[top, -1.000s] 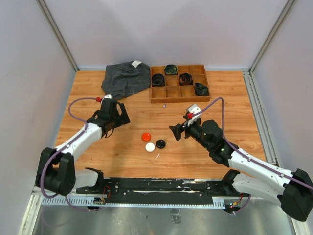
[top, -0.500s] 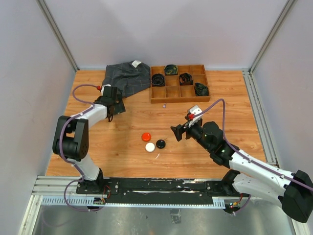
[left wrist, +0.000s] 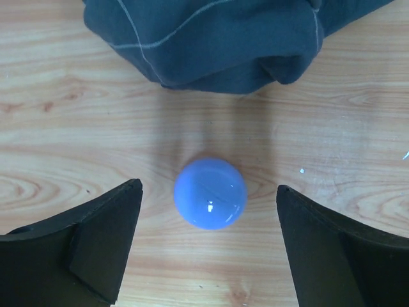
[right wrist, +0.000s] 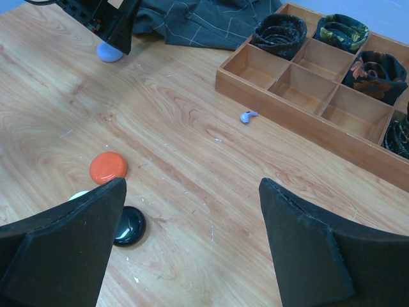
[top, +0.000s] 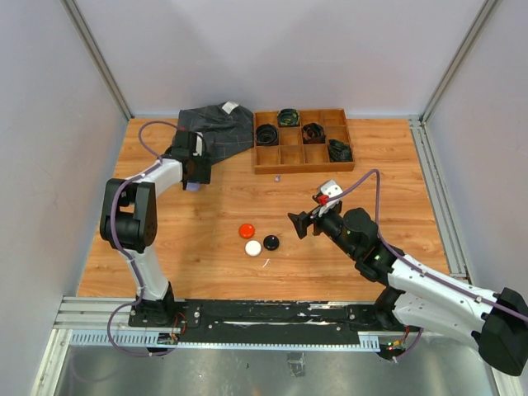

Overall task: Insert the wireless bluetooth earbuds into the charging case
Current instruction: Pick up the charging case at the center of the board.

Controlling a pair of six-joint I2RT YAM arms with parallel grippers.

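Observation:
A tiny purple earbud (right wrist: 248,116) lies on the wood just in front of the wooden tray, also visible from above (top: 277,176). A tiny white piece (top: 266,262) lies near the pucks. A round lilac-blue charging case (left wrist: 211,194) sits by the cloth's edge, between the fingers of my open left gripper (left wrist: 208,211), which do not touch it. My left gripper (top: 196,173) is at the far left. My right gripper (top: 298,223) hovers open and empty right of the orange (right wrist: 108,167), white (top: 253,247) and black (right wrist: 129,225) pucks.
A crumpled grey checked cloth (top: 213,132) lies at the back left. A wooden compartment tray (top: 303,166) with coiled belts stands at the back centre. Grey walls close off three sides.
My left arm has swung back and left from mid-table to the cloth's edge, over the lilac-blue case, its jaws narrowing a little. My right gripper has barely moved.

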